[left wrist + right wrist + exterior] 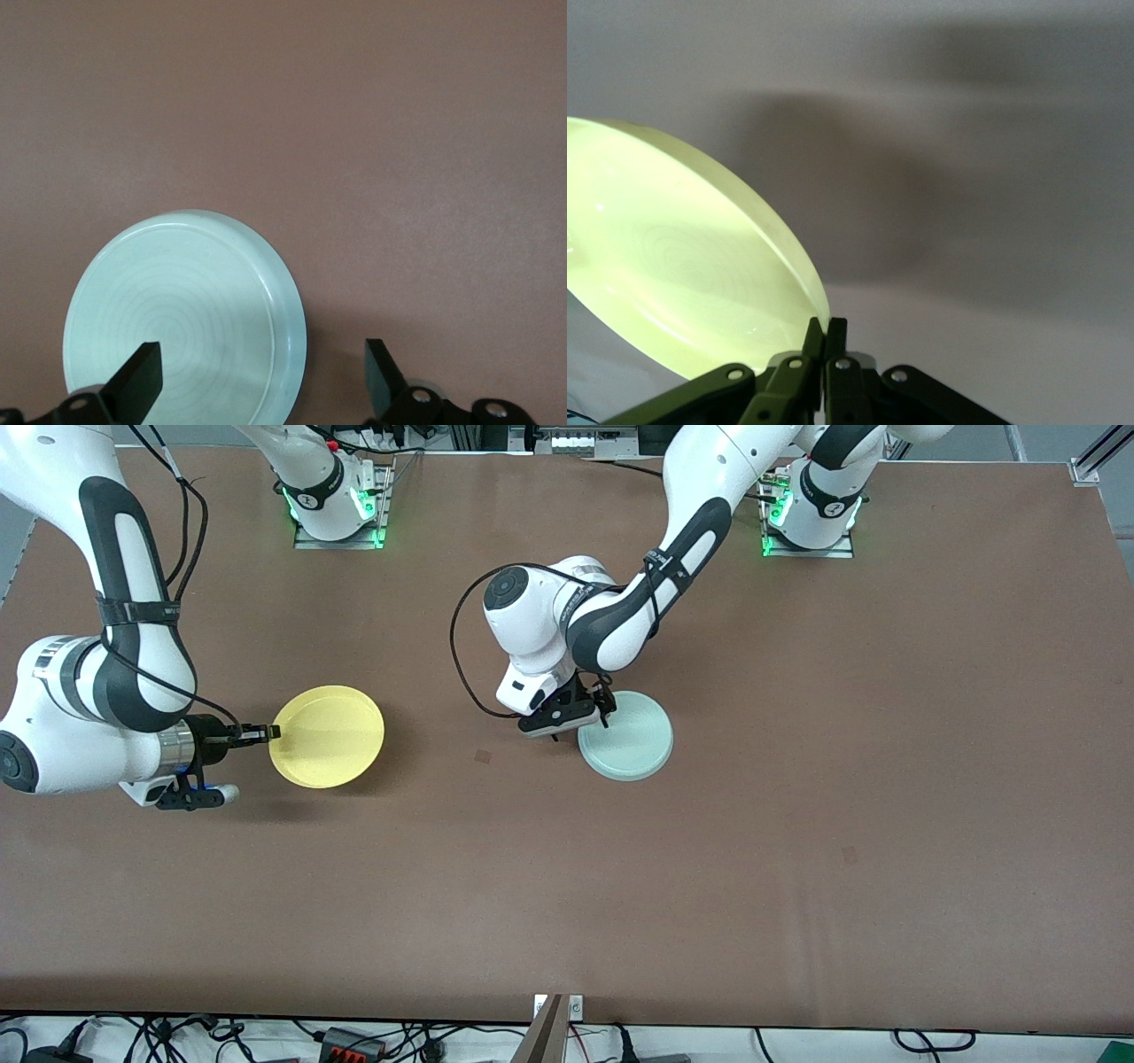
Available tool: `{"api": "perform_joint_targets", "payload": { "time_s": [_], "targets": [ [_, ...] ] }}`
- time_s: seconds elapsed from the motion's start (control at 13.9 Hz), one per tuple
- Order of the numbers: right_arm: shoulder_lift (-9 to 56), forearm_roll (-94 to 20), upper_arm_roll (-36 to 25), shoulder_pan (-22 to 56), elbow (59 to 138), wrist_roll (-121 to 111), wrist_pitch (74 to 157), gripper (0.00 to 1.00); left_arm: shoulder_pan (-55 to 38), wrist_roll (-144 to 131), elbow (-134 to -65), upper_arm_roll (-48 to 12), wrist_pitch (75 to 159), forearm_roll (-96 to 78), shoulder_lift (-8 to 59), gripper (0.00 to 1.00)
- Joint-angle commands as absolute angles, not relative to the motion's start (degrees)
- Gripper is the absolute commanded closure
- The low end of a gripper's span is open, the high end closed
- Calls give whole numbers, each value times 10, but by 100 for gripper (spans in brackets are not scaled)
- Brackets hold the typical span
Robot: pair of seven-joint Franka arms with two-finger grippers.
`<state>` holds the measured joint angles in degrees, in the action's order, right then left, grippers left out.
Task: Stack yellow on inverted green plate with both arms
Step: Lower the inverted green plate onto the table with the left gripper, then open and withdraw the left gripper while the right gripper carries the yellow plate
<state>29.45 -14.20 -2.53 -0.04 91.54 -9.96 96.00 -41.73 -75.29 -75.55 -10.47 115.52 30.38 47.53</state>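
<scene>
Even overhead light on the brown surface (797, 868); soft shadows under both arms. Right wrist view washed out: yellow plate (682, 266) glares, big dark shadow beside it. Left wrist view sharp, w/ end-effector fingers (137, 381) slightly blurred.

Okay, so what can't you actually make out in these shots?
- Green plate: its edge under the open left claw is hidden by the wrist in the front view; the left wrist view cuts off its bottom.
- Yellow plate: the right wrist view cuts it off, and whether it clears the table is unclear; the right claw is shut on its rim.
</scene>
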Motion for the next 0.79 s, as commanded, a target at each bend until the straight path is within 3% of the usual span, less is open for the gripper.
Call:
{"api": "perform_joint_targets", "payload": {
  "time_s": [0.0, 0.43, 0.72],
  "targets": [
    [294, -151, -23, 3, 901, -105, 948, 100, -393, -735, -758, -110, 1149, 288, 447, 0],
    [296, -155, -23, 69, 882, -42, 947, 100, -315, -444, -764, -112, 1009, 249, 356, 0],
    [316, -261, -23, 143, 870, 52, 953, 100, -228, -261, -765, -113, 908, 206, 286, 0]
  ]
}}
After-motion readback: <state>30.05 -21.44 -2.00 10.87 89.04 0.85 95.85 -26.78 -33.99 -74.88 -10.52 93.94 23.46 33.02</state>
